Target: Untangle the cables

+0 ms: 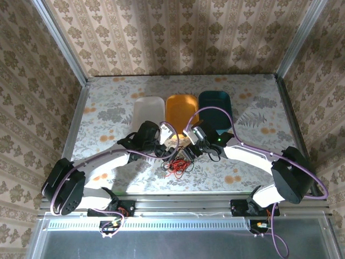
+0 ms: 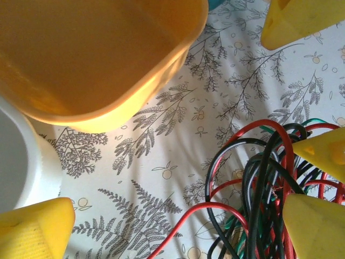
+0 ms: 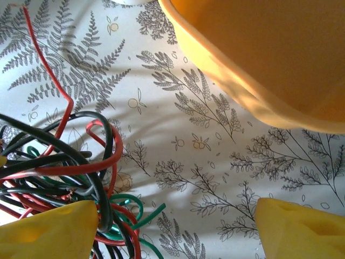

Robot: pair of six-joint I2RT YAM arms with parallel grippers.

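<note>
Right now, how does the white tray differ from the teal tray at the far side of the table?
The white tray is pale and sits at the left end of the row; the teal tray is dark and sits at the right end. A purple arm cable arcs across the teal tray, while most of the white tray shows clear. Both are rounded rectangles of similar size, flanking the orange tray.

Thin, flexible red, black and green cables (image 1: 177,166) (image 2: 262,183) (image 3: 70,169) lie in one tangled heap of overlapping loops, flat on the floral-patterned worktop (image 1: 108,108), with several loose ends curling outward.
</note>
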